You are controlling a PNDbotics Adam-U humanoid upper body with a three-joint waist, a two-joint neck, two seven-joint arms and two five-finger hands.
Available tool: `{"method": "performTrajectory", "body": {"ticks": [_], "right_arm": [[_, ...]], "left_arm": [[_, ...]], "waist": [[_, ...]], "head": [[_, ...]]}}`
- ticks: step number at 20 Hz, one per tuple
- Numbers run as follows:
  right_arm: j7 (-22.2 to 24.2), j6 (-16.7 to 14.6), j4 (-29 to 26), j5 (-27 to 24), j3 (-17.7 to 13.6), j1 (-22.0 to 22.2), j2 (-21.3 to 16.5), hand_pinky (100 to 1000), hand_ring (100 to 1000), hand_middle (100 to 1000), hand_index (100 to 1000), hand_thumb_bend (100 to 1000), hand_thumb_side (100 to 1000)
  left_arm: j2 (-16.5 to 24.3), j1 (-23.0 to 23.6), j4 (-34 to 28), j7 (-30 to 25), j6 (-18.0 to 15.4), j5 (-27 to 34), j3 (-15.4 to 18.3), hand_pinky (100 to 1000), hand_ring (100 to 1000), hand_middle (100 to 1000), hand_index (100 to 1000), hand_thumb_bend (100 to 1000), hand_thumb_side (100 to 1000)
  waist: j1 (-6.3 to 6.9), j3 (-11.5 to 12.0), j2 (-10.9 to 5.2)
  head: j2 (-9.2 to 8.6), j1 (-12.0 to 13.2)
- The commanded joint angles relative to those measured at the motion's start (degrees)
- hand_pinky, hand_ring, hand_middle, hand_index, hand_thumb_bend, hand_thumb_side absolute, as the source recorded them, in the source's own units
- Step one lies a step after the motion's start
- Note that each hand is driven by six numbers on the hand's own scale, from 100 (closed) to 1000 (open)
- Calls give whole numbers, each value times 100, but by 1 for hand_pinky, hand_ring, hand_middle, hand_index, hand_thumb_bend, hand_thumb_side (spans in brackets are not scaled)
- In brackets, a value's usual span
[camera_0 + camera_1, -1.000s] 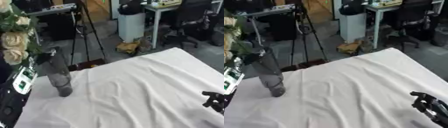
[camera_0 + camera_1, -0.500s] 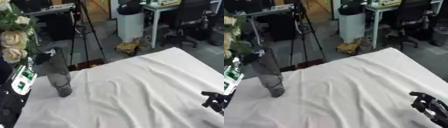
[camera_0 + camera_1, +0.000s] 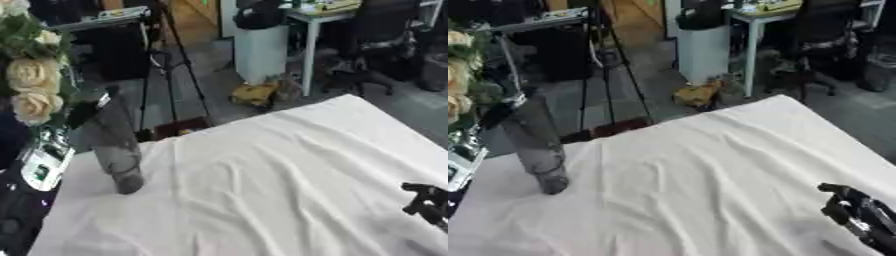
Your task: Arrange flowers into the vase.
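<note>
**Ana:** White cloth, creased all over, covers the tabletop (image 3: 262, 180), and the tall grey glass vase (image 3: 116, 150) stands near its far left corner. Everything else I'll place from that vase.

**Ben:** Where are the flowers?

**Ana:** Directly above and just left of the vase: a bunch of cream roses with green leaves (image 3: 33, 87). Their stems run down toward the vase mouth, though I cannot tell whether the ends are already inside the neck or only beside it.

**Ben:** And what holds them?

**Ana:** The black left robot hand, at the top of the vase, grips the stems. A white-and-green panel sits low, left of the vase.

**Ben:** The other one?

**Ana:** The black right robot hand (image 3: 857, 212) lies far to the right of the vase, at the cloth's near edge, well apart from it. Its fingers look relaxed and hold nothing; it seems idle.

**Ben:** So which step is this?

**Ana:** I judge it to be the insertion itself, the bunch poised over the opening. Next, the stems want lining up with the narrow mouth and lowering straight, without nudging the vase, which is tall and slim and looks liable to tip.
</note>
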Motion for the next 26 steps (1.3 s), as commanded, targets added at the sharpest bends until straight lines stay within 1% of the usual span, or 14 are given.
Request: {"method": "performTrajectory", "body": {"ticks": [1, 7, 10, 13, 15, 20, 23, 26], "right_arm": [[-22, 9, -101, 28, -37, -70, -85, 695, 980, 450, 830, 662, 745], [-30, 17, -104, 39, -42, -73, -73, 694, 979, 449, 830, 663, 744], [-33, 18, -102, 45, -45, -74, -70, 694, 979, 448, 830, 663, 744], [-41, 22, -104, 49, -52, -70, -63, 694, 979, 448, 830, 662, 747], [-40, 27, -108, 55, -50, -67, -56, 694, 979, 447, 830, 661, 749], [-15, 39, -125, 67, -29, -74, -30, 694, 979, 447, 830, 661, 749], [-3, 40, -115, 74, -23, -78, -36, 694, 980, 446, 830, 663, 744], [-2, 38, -109, 77, -25, -82, -39, 694, 980, 446, 830, 662, 743]], "left_arm": [[177, -68, -257, 95, -162, 308, 59, 618, 754, 586, 778, 1000, 897], [242, -31, -393, 201, -234, 692, 2, 617, 756, 587, 781, 1000, 868], [276, -9, -489, 210, -215, 751, 0, 617, 757, 588, 781, 1000, 864], [336, 44, -674, 267, -178, 755, -8, 616, 755, 586, 778, 1000, 839], [340, 62, -726, 300, -114, 736, -23, 615, 754, 586, 778, 1000, 849], [252, -44, -406, 340, 12, 657, -14, 616, 754, 586, 779, 1000, 882], [209, -129, -188, 383, 9, 590, -10, 619, 754, 587, 779, 1000, 886], [181, -165, -105, 384, -23, 500, -40, 623, 755, 589, 779, 1000, 884]], "waist": [[-104, 10, -113], [-113, 10, -121], [-117, 13, -122], [-124, 42, -127], [-123, 58, -134], [-116, -16, -156], [-108, -71, -156], [-98, -74, -146]], "head": [[-40, -18], [-46, -28], [-48, -33], [-49, -48], [-50, -54], [-73, -29], [-80, -20], [-76, -19]]}}
